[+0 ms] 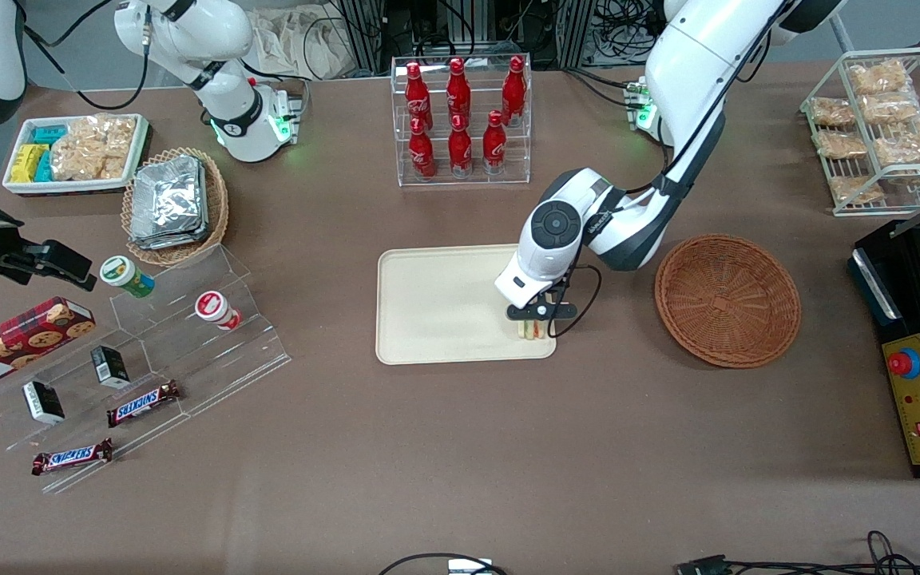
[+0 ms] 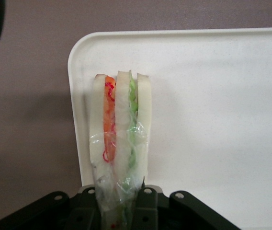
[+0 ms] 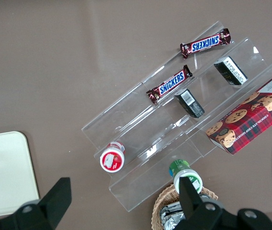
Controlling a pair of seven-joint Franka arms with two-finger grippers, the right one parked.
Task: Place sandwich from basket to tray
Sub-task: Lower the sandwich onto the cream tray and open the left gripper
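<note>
My left gripper [image 1: 538,317] is shut on the sandwich [image 1: 533,329], a wrapped wedge of pale bread with orange-red and green stripes. It holds the sandwich at the corner of the cream tray [image 1: 436,307] that is nearest the front camera and nearest the basket. In the left wrist view the sandwich [image 2: 121,129] sticks out from between the black fingers [image 2: 148,203] of the gripper [image 2: 119,203], over the tray's rounded corner [image 2: 212,110]. I cannot tell if it touches the tray. The reddish-brown wicker basket [image 1: 727,299] stands beside the tray, toward the working arm's end, with nothing in it.
A clear rack of red bottles [image 1: 460,120] stands farther from the front camera than the tray. A tan basket of foil packets [image 1: 175,206] and a clear stepped stand [image 1: 148,351] with snacks lie toward the parked arm's end. A black control box [image 1: 919,351] and a wire snack rack [image 1: 879,128] lie toward the working arm's end.
</note>
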